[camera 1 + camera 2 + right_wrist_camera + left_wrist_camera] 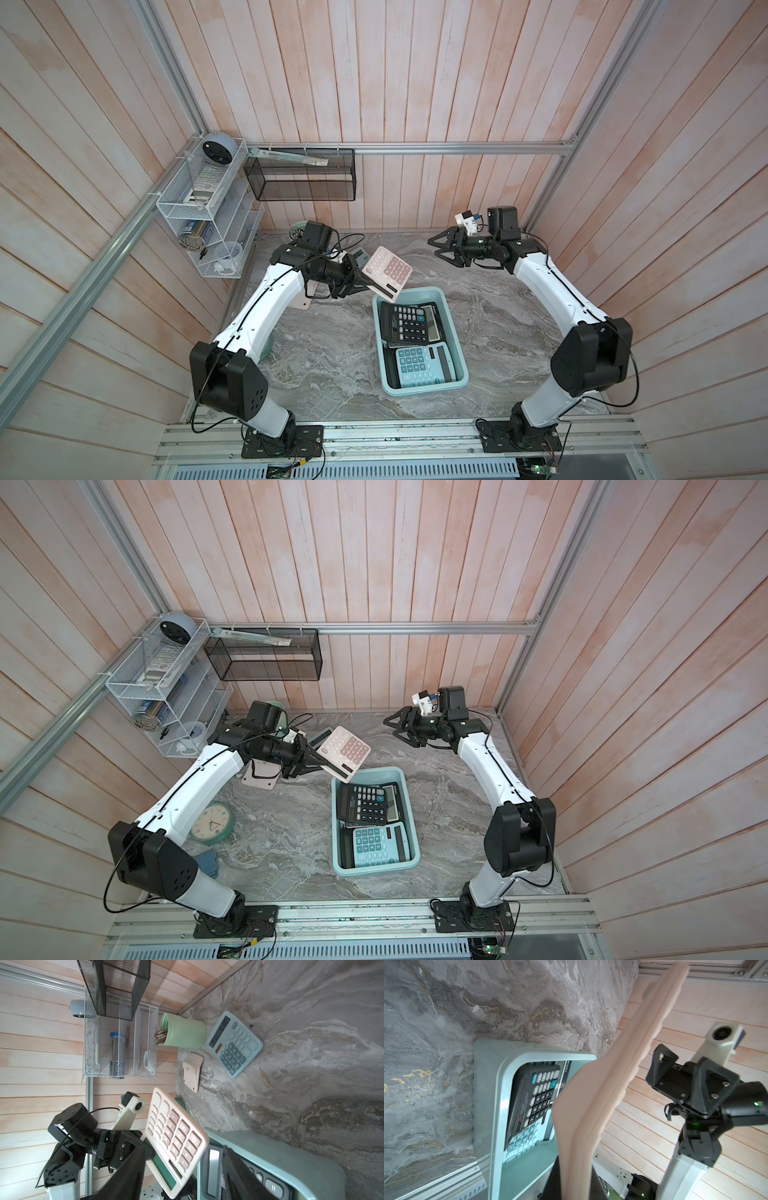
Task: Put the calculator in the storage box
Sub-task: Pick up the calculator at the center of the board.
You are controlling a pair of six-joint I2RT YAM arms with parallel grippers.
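Wire rack: white mesh rack [195, 195] fixed to the left wall, holding small items
Clock: green round clock [210, 825] lying face up on the bench [291, 845], partly under the left arm
Left pincer: left pincer [360, 283] clamped on the display end of the pink calculator, seen in both top views
Loose blue calculator: loose blue calculator [234, 1043] flat on the bench near the back wall, behind the left pincer
Pink calculator: pink calculator [388, 270] held in the air, tilted with its keys facing up, its lowest corner over the far left corner of the storage box; not inside it
Storage box: light teal storage box [424, 390] standing mid-bench
Box contents: black calculator [409, 322] at the far end, overlapping a light blue calculator [419, 365] at the near end
Right pincer: right pincer [442, 251] with jaws spread and nothing between them, raised near the middle of the back of the bench, just behind the far end of the box
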